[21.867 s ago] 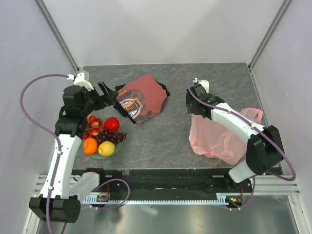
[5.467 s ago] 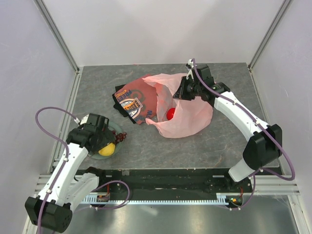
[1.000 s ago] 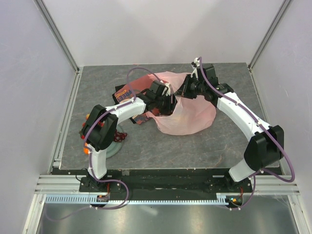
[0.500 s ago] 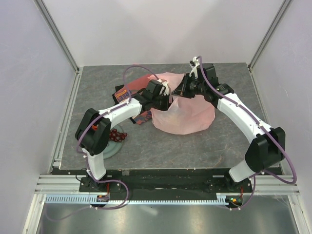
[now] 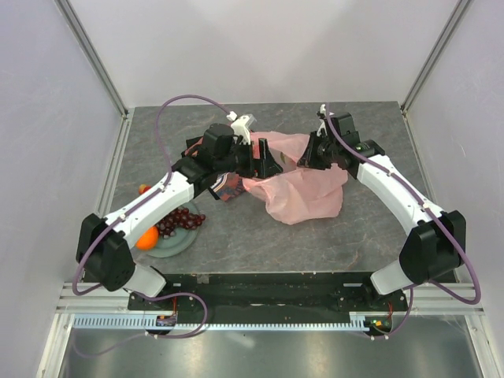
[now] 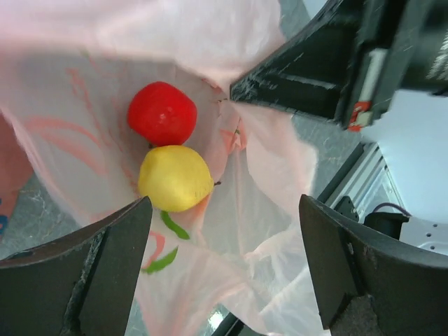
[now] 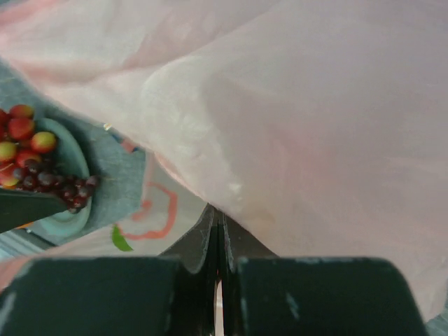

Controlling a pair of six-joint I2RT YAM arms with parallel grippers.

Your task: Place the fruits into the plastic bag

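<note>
Pink plastic bag (image 5: 309, 197) lay mid-worktop, its mouth turned toward the left arm. Right end effector (image 5: 309, 156) was clamped together on the bag's upper rim, lifting it. Left end effector (image 5: 258, 160) hung at the mouth, fingers spread wide apart, holding nothing. Inside the bag sat a red apple (image 6: 162, 113) and a yellow lemon (image 6: 175, 178), touching. Grapes (image 5: 178, 219), an orange (image 5: 146, 237) and small red-and-yellow fruits (image 7: 19, 133) waited on the green plate (image 5: 175, 247). The left arm would likely do best backing straight out, fingers clear of the thin film, with the right grip holding the rim high.
</note>
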